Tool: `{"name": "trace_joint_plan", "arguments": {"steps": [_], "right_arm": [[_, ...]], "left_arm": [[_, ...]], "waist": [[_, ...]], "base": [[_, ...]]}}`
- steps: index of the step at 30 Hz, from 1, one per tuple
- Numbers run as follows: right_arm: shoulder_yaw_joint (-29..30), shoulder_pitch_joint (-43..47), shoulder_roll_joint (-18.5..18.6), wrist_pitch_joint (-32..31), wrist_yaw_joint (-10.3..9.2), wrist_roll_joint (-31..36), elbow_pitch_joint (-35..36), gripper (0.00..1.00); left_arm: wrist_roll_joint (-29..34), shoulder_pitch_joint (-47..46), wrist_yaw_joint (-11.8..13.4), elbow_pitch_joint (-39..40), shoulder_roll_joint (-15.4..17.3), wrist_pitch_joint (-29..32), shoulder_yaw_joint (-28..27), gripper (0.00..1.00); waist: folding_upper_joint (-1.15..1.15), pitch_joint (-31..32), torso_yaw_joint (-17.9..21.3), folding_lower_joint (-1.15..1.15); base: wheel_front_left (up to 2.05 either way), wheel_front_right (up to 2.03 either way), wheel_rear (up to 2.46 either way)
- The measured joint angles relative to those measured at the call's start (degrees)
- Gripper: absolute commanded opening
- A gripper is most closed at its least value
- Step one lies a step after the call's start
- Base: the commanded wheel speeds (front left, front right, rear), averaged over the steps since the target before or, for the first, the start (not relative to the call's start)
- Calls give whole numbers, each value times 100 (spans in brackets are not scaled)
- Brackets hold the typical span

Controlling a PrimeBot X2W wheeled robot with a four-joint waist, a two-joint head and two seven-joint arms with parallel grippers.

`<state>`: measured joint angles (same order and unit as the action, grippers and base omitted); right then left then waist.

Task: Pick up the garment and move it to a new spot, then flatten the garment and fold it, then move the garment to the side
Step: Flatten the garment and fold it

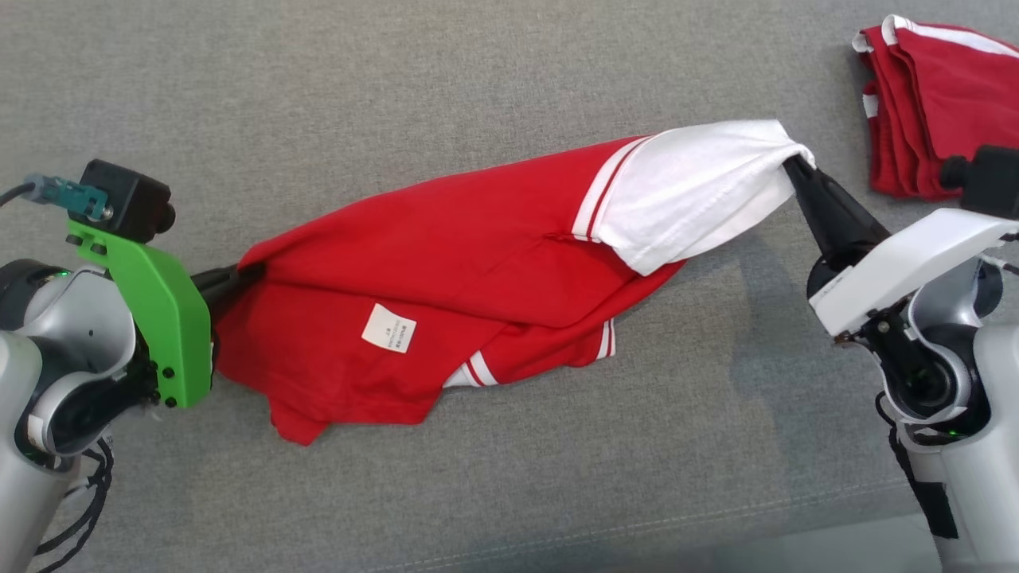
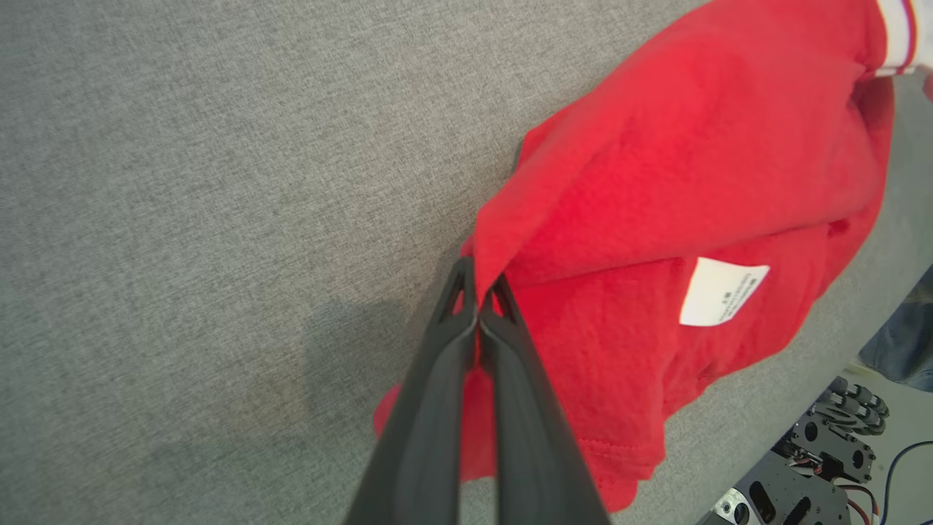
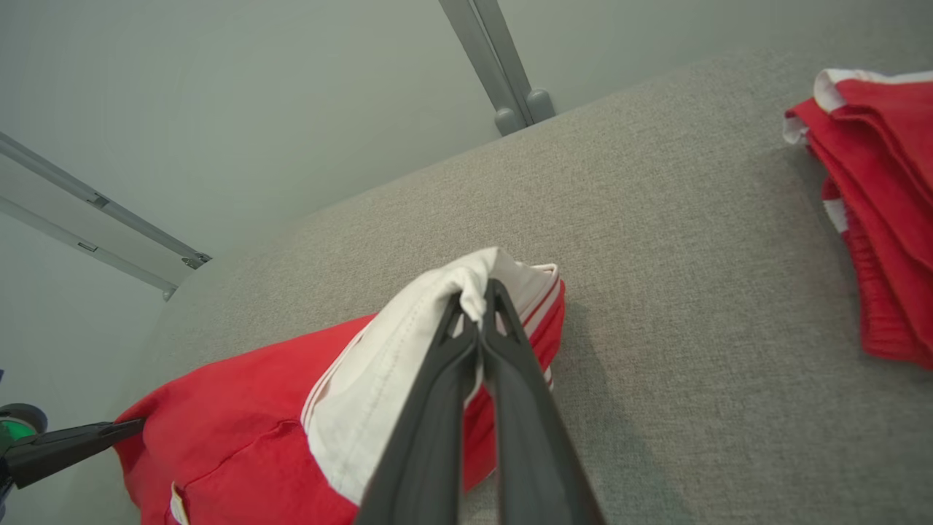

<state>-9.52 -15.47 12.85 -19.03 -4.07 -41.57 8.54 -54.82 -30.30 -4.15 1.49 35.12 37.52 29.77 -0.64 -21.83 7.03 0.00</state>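
From my head, the red shirt is slung across the middle of the grey cushion, stretched between my two hands so it can be carried and then spread out flat. My left gripper is clamped on a red edge at one end. My right gripper is clamped on the tip of the white sleeve at the other. The slack middle droops with its label showing, so it is bunched, not yet flat. A folded red pile lies well apart at the far right, which I judge to be the put-aside place. From my left wrist, my fingers are closed tight on a red fold. From my right wrist, my fingers pinch gathered white cloth, raised well above the cushion.
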Motion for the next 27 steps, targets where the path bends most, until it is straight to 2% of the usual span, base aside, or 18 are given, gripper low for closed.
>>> {"name": "trace_joint_plan", "arguments": {"steps": [7,10,12,15,16,17,23,24,25,26,27], "right_arm": [[-121,-130,-393,411,-1,125,-617,0],[-207,-232,-452,544,2,197,-825,0],[-233,-297,-474,611,29,269,-984,0],[-252,-359,-475,787,64,400,-1210,0],[-255,-396,-465,862,91,458,-1291,0],[-233,-413,-450,945,99,491,-1334,0],[-209,-407,-361,1189,164,617,-1723,0],[-215,-403,-345,1235,196,644,-1769,9],[-214,-396,-333,1274,209,645,-1807,24],[-216,-389,-323,1313,232,650,-1838,55],[-240,-388,-303,1367,266,691,-1856,82]], "left_arm": [[428,-421,-182,-323,-29,-212,93,0],[470,-577,-218,-485,-103,-264,146,0],[469,-586,-232,-589,-202,-304,202,12],[464,-586,-241,-724,-289,-382,293,61],[464,-586,-242,-804,-311,-389,350,94],[469,-586,-248,-857,-325,-397,415,100],[534,-618,-290,-1100,-365,-800,310,100],[511,-618,-290,-1150,-378,-861,274,100],[495,-617,-290,-1187,-386,-913,241,100],[482,-614,-290,-1207,-387,-975,205,100],[458,-611,-290,-1221,-387,-1073,152,100]], "waist": [[0,-221,120,0],[0,-279,151,0],[0,-303,160,0],[0,-319,163,0],[0,-315,160,0],[0,-307,151,0],[0,-216,54,0],[0,-191,36,0],[0,-165,15,0],[0,-137,-7,0],[0,-107,-29,0]], "base": [[0,0,0],[0,0,0],[0,0,0],[0,0,0],[0,0,0],[0,0,0],[0,0,0],[0,0,0],[0,0,0],[0,0,0],[0,0,0]]}}
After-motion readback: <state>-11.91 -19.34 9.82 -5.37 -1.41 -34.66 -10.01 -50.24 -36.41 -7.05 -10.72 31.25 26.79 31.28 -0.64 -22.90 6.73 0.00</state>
